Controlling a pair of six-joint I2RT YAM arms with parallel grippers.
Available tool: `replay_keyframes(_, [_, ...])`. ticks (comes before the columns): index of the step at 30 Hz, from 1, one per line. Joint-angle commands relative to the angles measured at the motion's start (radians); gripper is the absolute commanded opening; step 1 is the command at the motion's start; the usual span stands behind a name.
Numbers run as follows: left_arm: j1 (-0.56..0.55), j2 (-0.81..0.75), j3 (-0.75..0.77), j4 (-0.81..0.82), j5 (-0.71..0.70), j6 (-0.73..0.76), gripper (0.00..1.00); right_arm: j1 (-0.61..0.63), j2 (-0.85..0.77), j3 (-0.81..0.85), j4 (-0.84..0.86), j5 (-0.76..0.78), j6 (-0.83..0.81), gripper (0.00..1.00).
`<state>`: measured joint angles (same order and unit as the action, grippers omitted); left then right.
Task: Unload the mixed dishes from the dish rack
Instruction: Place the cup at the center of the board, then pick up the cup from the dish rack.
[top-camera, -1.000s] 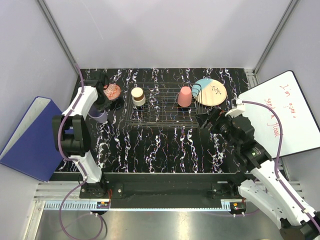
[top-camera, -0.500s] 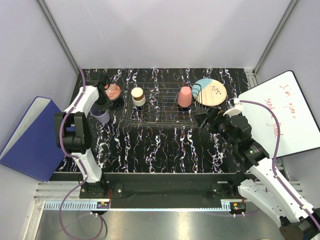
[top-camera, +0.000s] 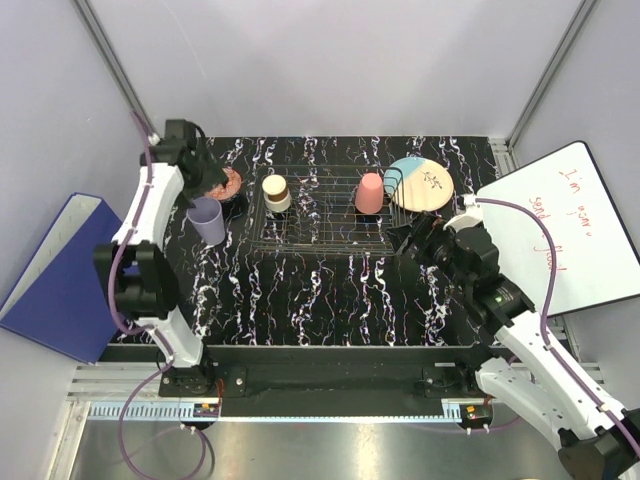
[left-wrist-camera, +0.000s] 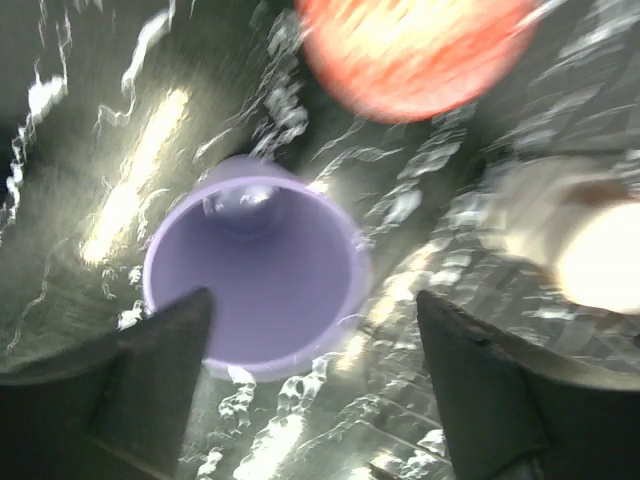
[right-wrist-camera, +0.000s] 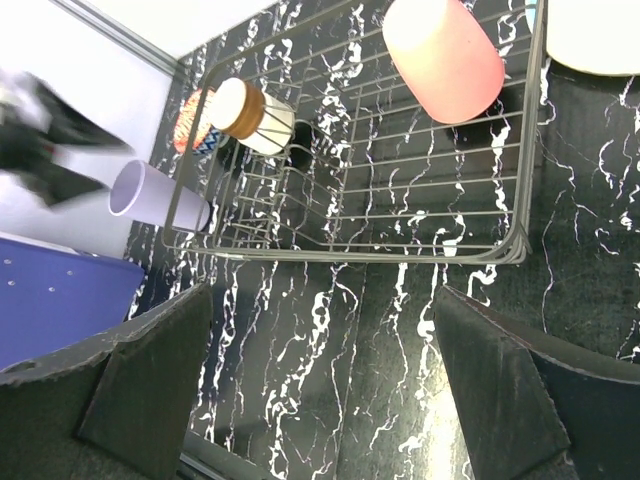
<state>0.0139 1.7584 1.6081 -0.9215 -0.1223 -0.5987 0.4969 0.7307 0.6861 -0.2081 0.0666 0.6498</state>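
Note:
The lavender cup (top-camera: 207, 218) stands mouth-up on the table, left of the dish rack (top-camera: 320, 228). My left gripper (top-camera: 203, 172) hangs open above it, apart from it. In the left wrist view the cup (left-wrist-camera: 250, 275) shows below the spread fingers (left-wrist-camera: 160, 345) and the left gripper (left-wrist-camera: 315, 345). The red-orange bowl (top-camera: 228, 183) sits just behind the cup. A whitish cup (top-camera: 276, 192) and a salmon-pink cup (top-camera: 370, 192) are inside the rack. The plate (top-camera: 420, 183) lies at the rack's right end. My right gripper (right-wrist-camera: 320, 380) is open over bare table, in front of the rack (right-wrist-camera: 400, 200).
A blue folder (top-camera: 60, 275) leans outside the table's left edge. A whiteboard (top-camera: 575, 225) with red writing lies at the right. Grey walls close in the back and sides.
My left gripper has opened and let go of the lavender cup, then risen and drawn back. The cup now stands alone. The right arm has barely moved.

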Motion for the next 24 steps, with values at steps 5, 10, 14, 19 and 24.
replay_keyframes(5, [-0.093,-0.215,0.299,-0.019,0.014,-0.032,0.99,0.005,0.111,0.099,0.039,0.015,-0.048,0.99])
replay_keyframes(10, [-0.205,-0.358,0.166,0.071,-0.043,-0.03,0.99,0.005,0.298,0.245,0.029,0.05,-0.151,1.0])
replay_keyframes(14, [-0.348,-0.514,-0.023,0.214,-0.098,-0.027,0.99,0.005,0.488,0.4,0.006,0.113,-0.223,1.0])
replay_keyframes(19, [-0.475,-0.658,-0.212,0.306,-0.166,0.0,0.99,0.005,0.757,0.644,-0.059,0.229,-0.358,1.0])
replay_keyframes(24, [-0.522,-0.754,-0.321,0.337,-0.204,0.034,0.99,0.005,0.986,0.842,-0.135,0.311,-0.434,1.0])
